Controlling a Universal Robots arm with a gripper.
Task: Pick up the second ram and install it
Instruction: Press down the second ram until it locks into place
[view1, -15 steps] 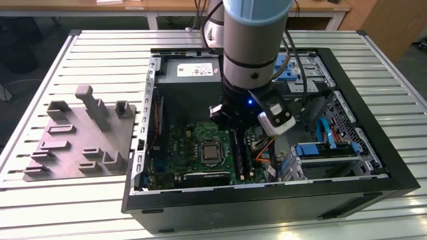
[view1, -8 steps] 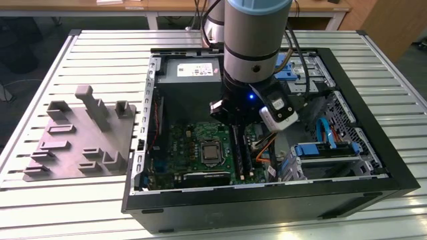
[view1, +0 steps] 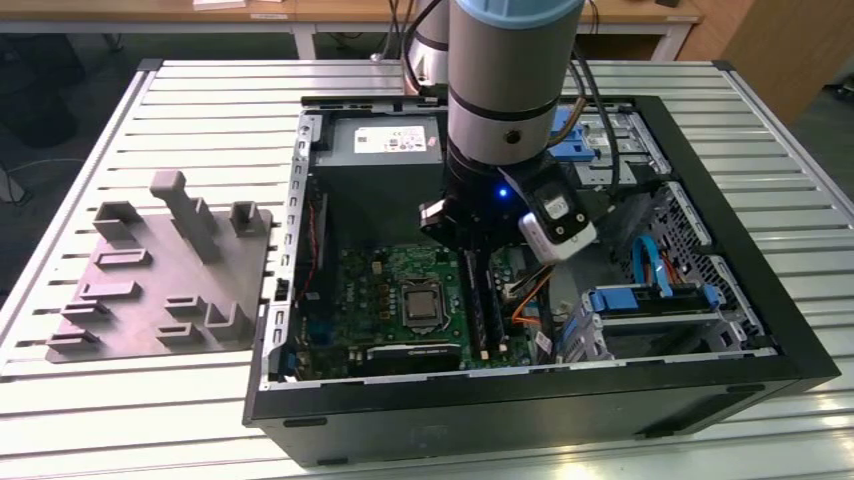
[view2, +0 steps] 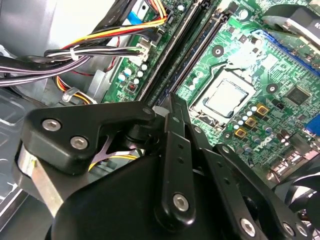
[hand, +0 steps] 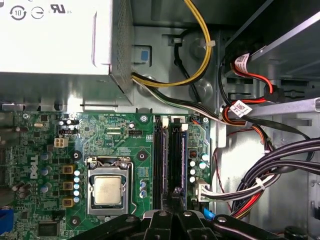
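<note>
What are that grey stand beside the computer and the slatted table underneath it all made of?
The grey stand looks like moulded or printed plastic: uniform matte grey, blocky tabs, no shine. The table appears to be metal, probably aluminium: pale silvery slats with straight grooves and a soft sheen. Neither can be confirmed by look alone.

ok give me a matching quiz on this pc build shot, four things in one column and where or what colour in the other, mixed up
Things:
1. grey fixture
2. processor
3. gripper
4. power supply

Descriptions:
A. silver square in the green motherboard's socket
B. over the memory slots
C. outside the case, on the slatted table
D. metal box with a white label

Pairs: 1-C, 2-A, 3-B, 4-D
</note>
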